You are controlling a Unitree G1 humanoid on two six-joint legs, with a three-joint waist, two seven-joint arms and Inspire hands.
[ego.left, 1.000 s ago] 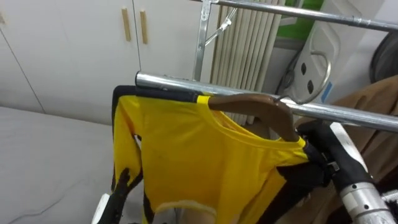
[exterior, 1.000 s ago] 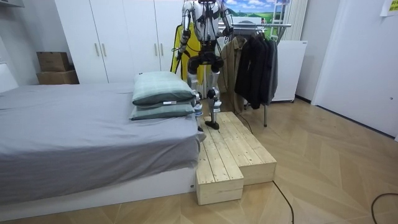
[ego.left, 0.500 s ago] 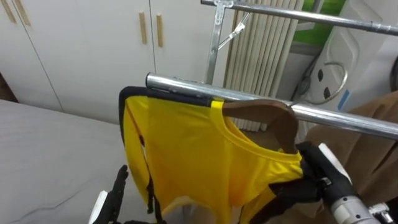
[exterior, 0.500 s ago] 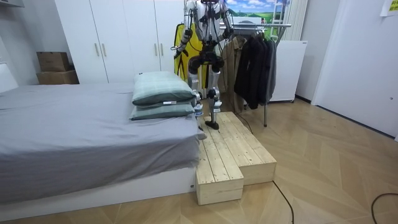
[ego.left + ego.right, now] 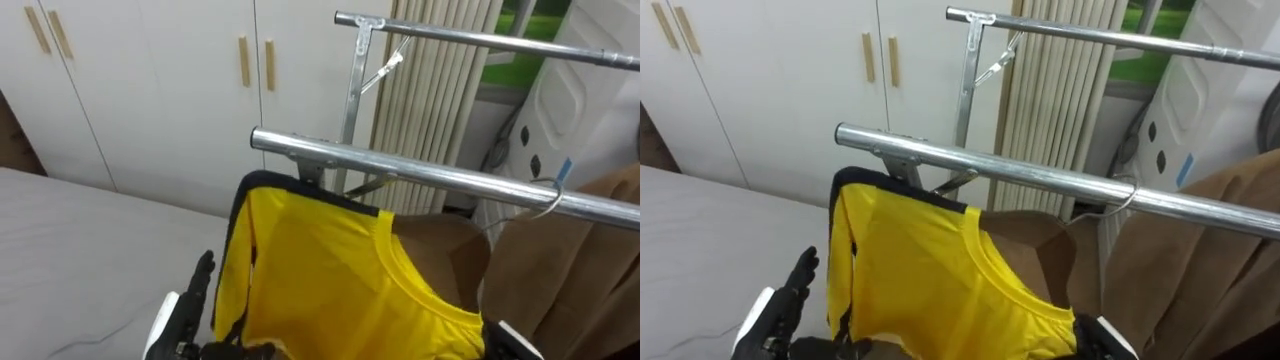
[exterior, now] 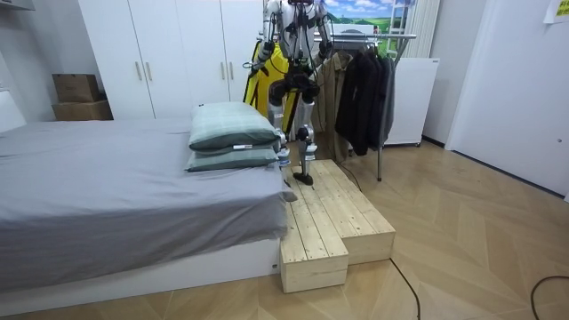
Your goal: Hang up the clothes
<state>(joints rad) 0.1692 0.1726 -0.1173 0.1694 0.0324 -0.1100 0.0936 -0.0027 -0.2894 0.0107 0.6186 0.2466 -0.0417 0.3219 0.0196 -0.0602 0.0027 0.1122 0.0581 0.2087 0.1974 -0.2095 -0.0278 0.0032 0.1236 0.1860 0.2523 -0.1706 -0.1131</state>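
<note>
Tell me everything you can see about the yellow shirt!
The yellow shirt looks like smooth, slightly shiny cloth, with black trim along its shoulder edge and a round neck. It sits on a brown hanger just below the silver rail, beside a brown coat. The robot's left hand is by its left edge, fingers straight; whether they touch is unclear.
</note>
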